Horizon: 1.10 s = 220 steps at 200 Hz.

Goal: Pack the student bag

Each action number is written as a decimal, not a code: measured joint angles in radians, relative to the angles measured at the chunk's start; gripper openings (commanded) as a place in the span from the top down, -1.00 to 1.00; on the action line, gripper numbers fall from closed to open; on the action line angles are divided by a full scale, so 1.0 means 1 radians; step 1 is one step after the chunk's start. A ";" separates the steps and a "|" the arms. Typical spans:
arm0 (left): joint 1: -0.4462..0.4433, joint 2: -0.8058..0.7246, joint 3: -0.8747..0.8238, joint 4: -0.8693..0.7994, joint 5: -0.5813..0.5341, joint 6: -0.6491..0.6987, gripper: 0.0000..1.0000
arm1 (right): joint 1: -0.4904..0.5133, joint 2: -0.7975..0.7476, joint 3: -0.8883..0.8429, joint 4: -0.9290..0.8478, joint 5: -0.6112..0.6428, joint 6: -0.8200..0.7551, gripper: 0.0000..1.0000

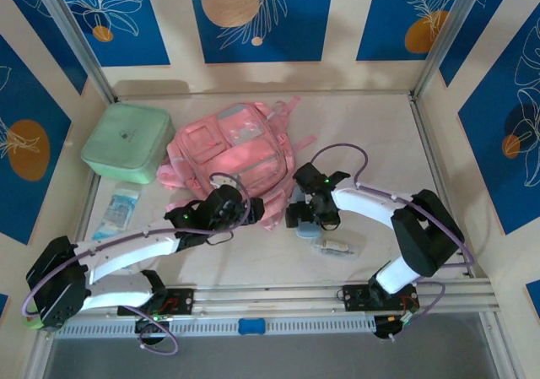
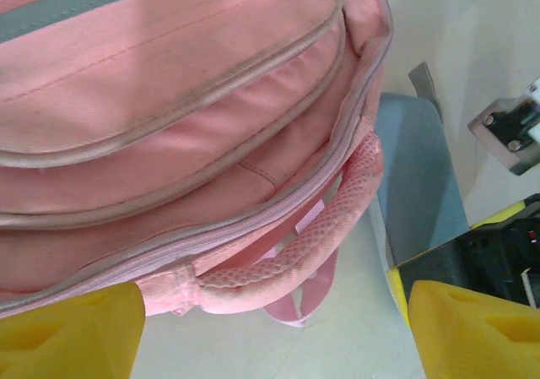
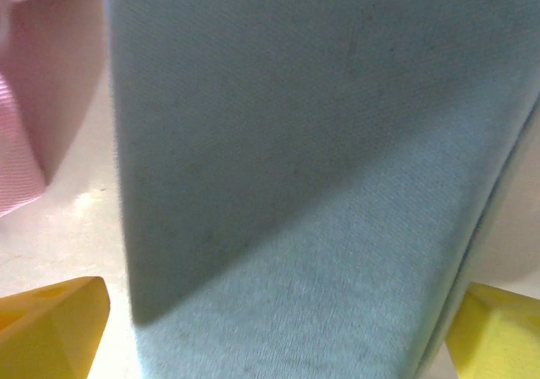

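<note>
The student bag (image 1: 228,149), a soft pink backpack, lies flat in the middle of the table. My left gripper (image 1: 233,207) sits at its near edge. In the left wrist view the bag (image 2: 169,100) takes up the upper part. Its mesh carry handle (image 2: 287,265) loops just ahead of my left gripper (image 2: 270,341), whose yellow fingertips (image 2: 67,332) stand wide apart and open, holding nothing. My right gripper (image 1: 309,216) hovers over a grey-blue pencil case (image 1: 308,230). Up close the right gripper (image 3: 274,337) is open astride the pencil case (image 3: 321,159), with bare table beside the left fingertip (image 3: 51,324).
A mint-green lidded box (image 1: 126,141) stands at the back left, with a pale blue packet (image 1: 118,207) in front of it. A small clear packet (image 1: 337,246) lies near the right arm. Metal rails border the table. The pencil case (image 2: 418,176) lies just right of the bag's handle.
</note>
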 measured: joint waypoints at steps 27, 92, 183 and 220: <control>0.006 -0.037 -0.003 -0.022 -0.014 0.016 -0.66 | 0.018 0.061 0.019 0.000 0.042 0.017 -0.98; 0.038 -0.066 0.008 -0.112 -0.042 0.097 -0.69 | 0.010 0.062 0.021 0.003 0.061 0.022 -0.74; 0.132 0.045 0.220 -0.205 -0.074 0.486 -0.64 | -0.103 -0.097 0.021 -0.010 0.010 -0.024 -0.61; 0.136 0.215 0.328 -0.211 -0.031 0.709 -0.53 | -0.208 -0.192 0.021 -0.026 -0.060 -0.054 -0.56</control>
